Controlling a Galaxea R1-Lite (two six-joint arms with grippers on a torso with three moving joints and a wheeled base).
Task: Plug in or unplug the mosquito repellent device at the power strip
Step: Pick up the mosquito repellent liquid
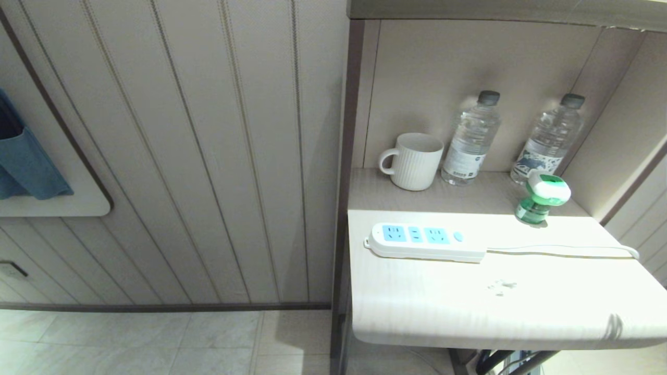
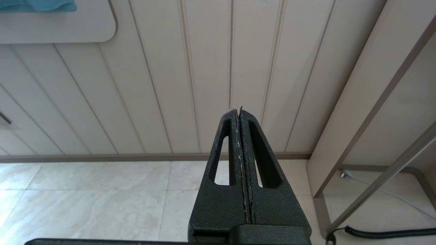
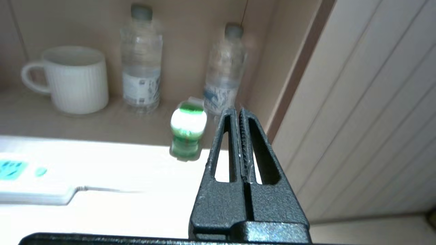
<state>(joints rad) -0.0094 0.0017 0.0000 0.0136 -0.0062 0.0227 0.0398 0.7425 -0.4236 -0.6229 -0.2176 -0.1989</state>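
While the mosquito repellent device (image 1: 542, 200) stands upright on the shelf (image 1: 427, 307) — unplugged, just beyond the cord (image 1: 563, 251) at the far right — the power strip (image 1: 424, 241) lies flat to its left. Both claws are pressed tight and empty: the right gripper (image 3: 239, 112) nearby (not touching it), the left gripper (image 2: 238, 110) over the floor (image 2: 95, 200).
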